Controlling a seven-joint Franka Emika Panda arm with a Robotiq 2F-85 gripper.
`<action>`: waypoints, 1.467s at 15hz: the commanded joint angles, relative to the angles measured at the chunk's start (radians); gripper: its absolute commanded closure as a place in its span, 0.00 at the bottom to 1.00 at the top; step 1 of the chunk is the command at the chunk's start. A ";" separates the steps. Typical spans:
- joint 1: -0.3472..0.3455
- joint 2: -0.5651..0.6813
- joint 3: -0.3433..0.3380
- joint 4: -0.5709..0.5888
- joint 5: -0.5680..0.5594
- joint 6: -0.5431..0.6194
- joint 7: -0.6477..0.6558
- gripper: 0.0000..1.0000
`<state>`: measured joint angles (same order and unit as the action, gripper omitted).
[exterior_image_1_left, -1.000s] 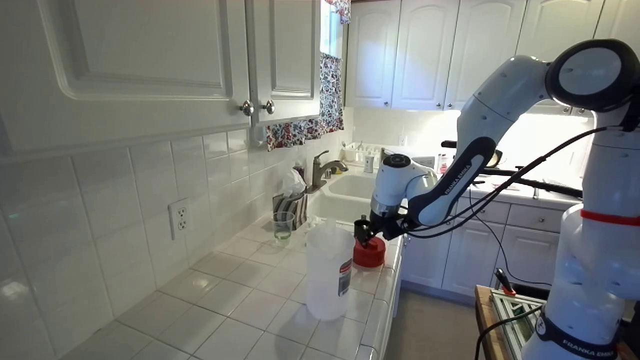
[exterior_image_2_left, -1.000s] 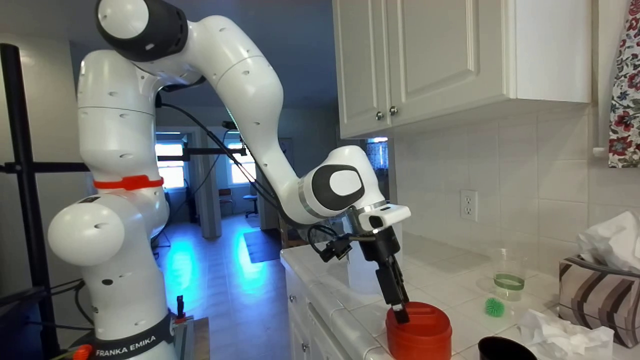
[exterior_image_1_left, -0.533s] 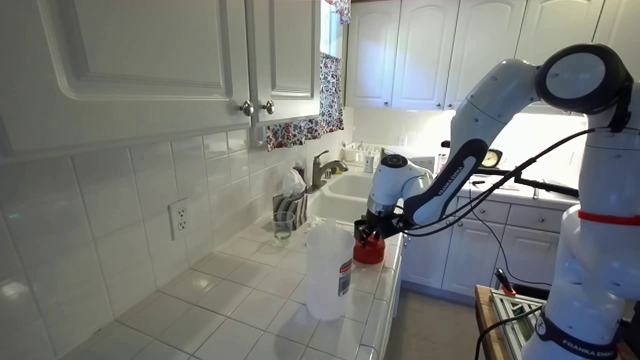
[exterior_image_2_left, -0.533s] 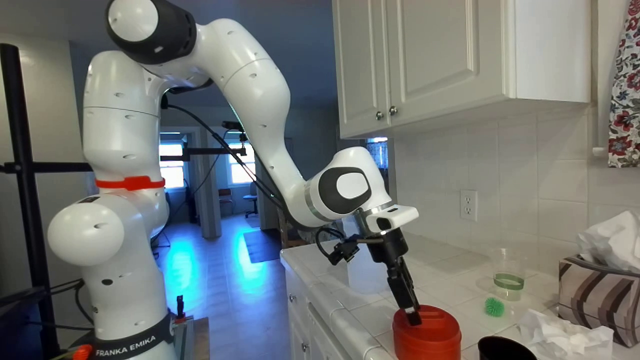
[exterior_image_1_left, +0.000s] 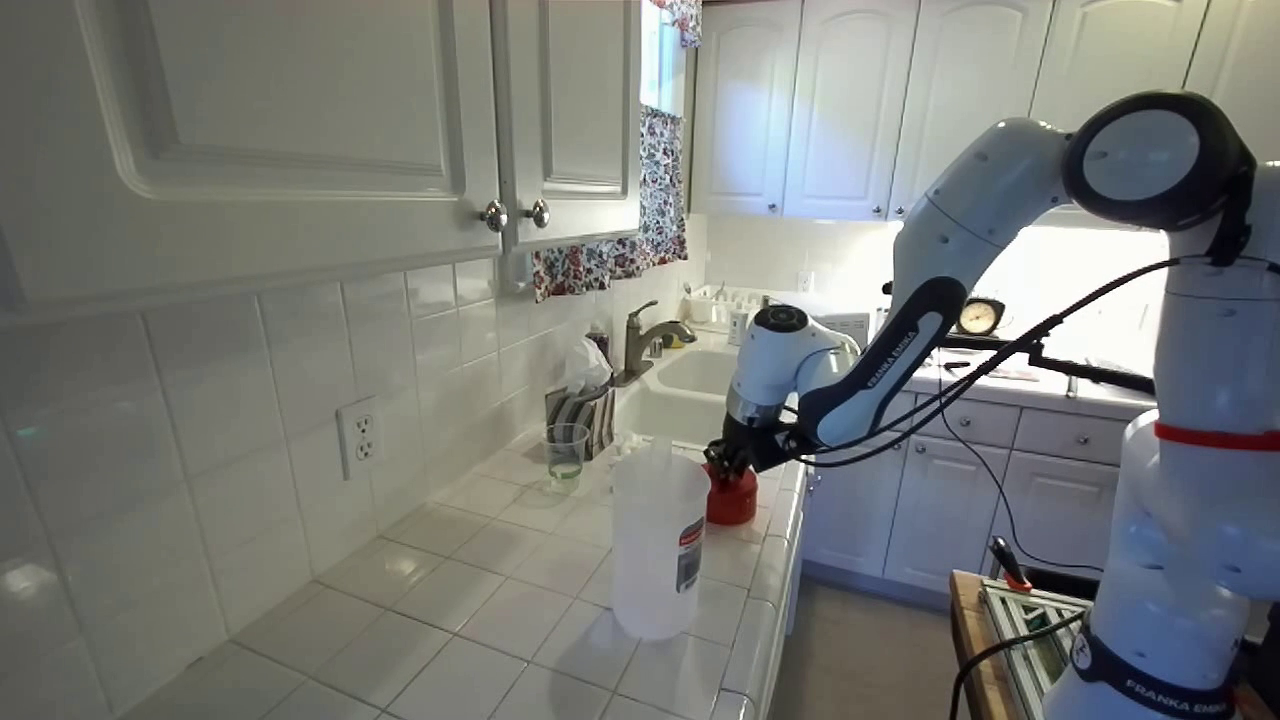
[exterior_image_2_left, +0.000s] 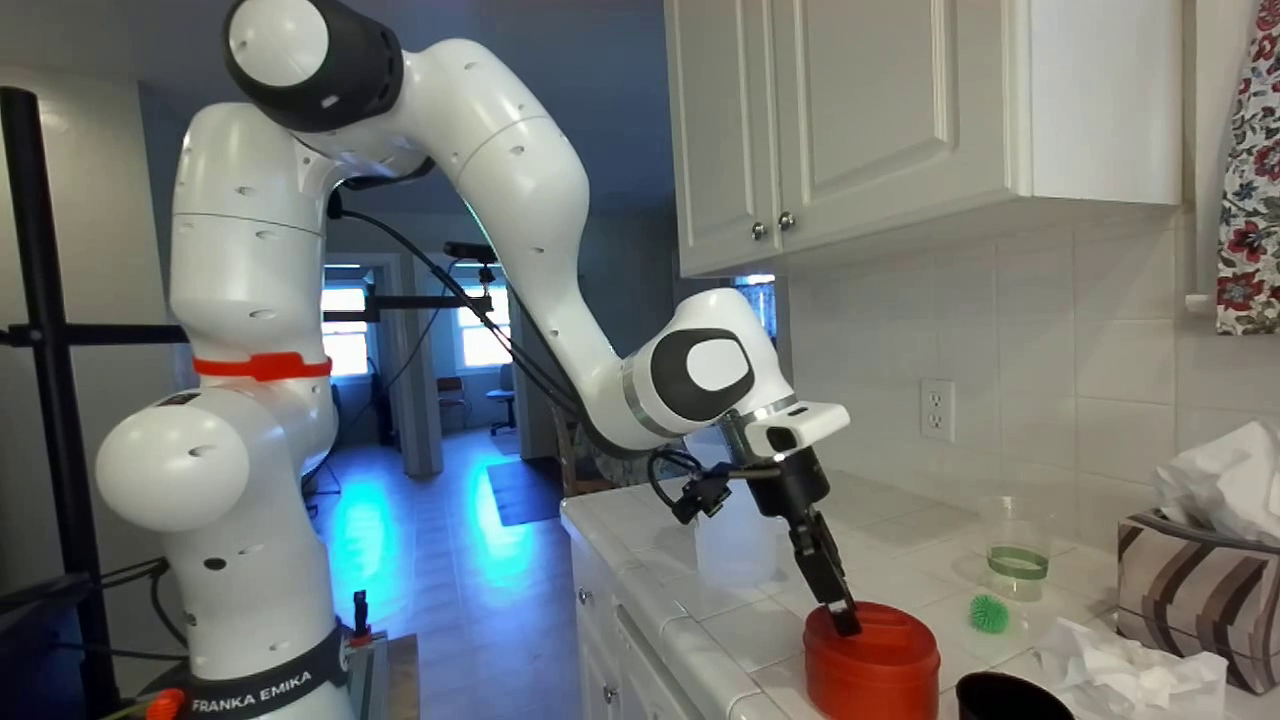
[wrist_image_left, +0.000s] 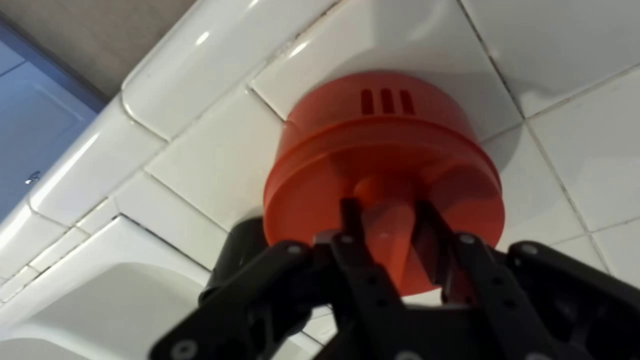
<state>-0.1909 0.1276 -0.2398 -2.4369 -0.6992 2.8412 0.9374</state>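
Red tub (exterior_image_2_left: 875, 668) now sits farther from surface's front edge (wrist_image_left: 200, 75); claw (wrist_image_left: 388, 212) pinches lid's ridge (wrist_image_left: 385, 187); more sliding could topple black cup (wrist_image_left: 244, 250).

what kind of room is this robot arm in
Most likely a home kitchen: there is a double-basin sink with a faucet, white wall cabinets and a tiled countertop.
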 joint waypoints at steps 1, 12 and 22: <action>0.020 -0.079 0.011 -0.012 -0.016 -0.057 -0.020 0.92; 0.033 -0.353 0.112 -0.033 0.005 -0.292 -0.182 0.92; 0.029 -0.491 0.183 -0.036 0.064 -0.292 -0.272 0.92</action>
<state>-0.1487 -0.3066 -0.0753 -2.4482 -0.6837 2.5488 0.7242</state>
